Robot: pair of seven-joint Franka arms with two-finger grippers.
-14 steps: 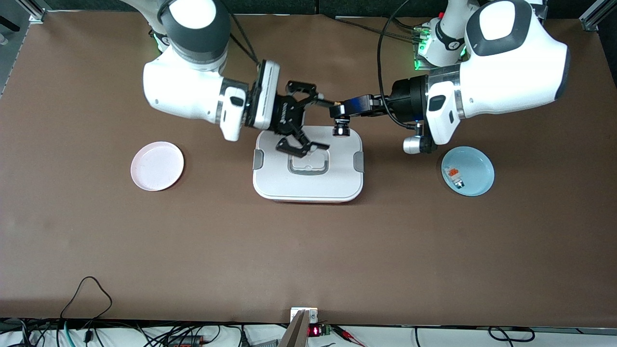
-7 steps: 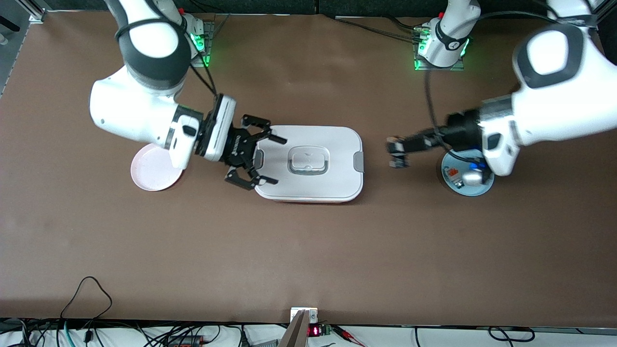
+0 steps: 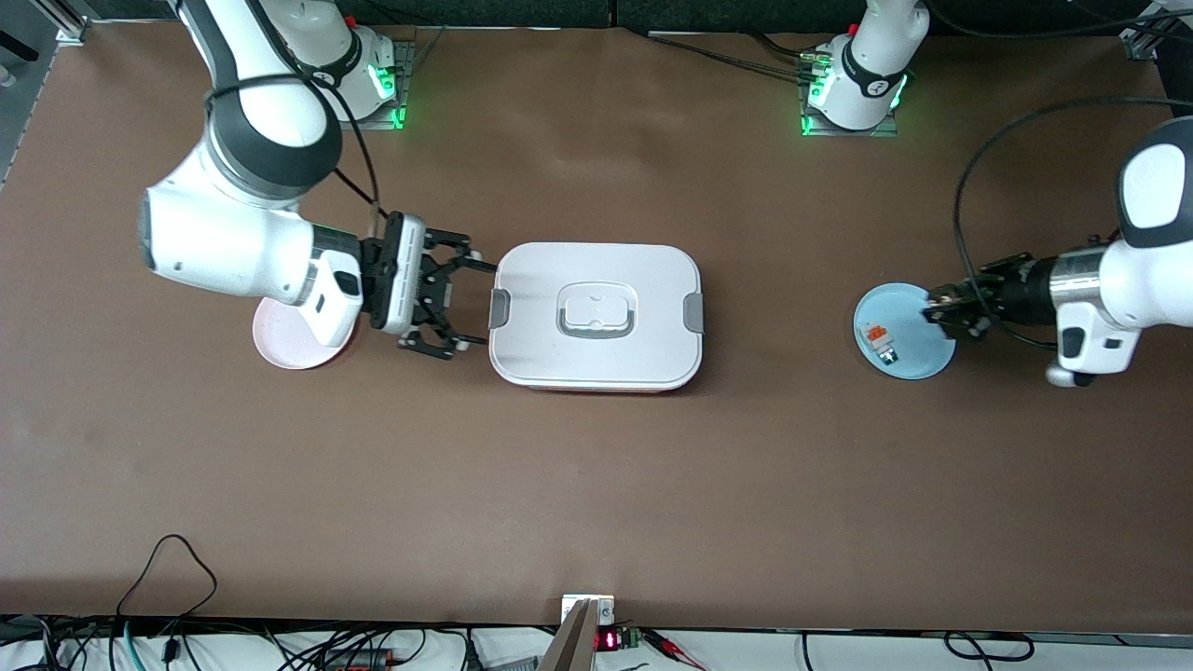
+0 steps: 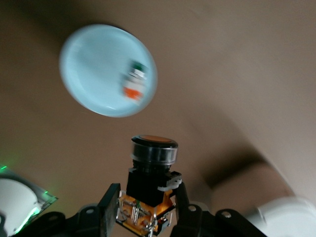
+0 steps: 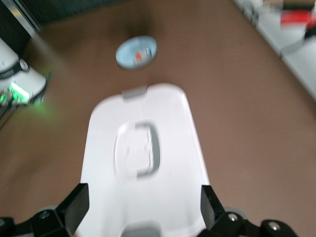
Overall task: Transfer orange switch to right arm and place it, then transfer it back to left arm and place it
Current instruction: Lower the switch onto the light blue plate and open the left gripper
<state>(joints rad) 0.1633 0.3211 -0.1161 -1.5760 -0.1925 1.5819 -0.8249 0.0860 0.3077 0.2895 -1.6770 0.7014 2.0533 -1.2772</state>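
The orange switch (image 4: pixel 152 165), a black cylinder with a round orange face and a tan-orange rear, is clamped at its rear in my left gripper (image 4: pixel 145 200), which is shut on it. In the front view my left gripper (image 3: pixel 943 308) hangs over the edge of the blue plate (image 3: pixel 918 359), and the switch is hidden among the fingers there. My right gripper (image 3: pixel 473 304) stands open and holds nothing, over the table beside the white box (image 3: pixel 596 359) at the box's end toward the right arm. In the right wrist view the box (image 5: pixel 143 148) lies just ahead of my right gripper (image 5: pixel 144 205).
A small white block with orange tabs (image 3: pixel 878 340) lies on the blue plate (image 4: pixel 94 69). A pink plate (image 3: pixel 280 349) sits partly under the right arm's wrist. Cables run along the table edge nearest the front camera.
Both grippers have drawn away from above the box. The left one carried the switch out to over the blue plate. The right one moved down beside the box, near the pink plate.
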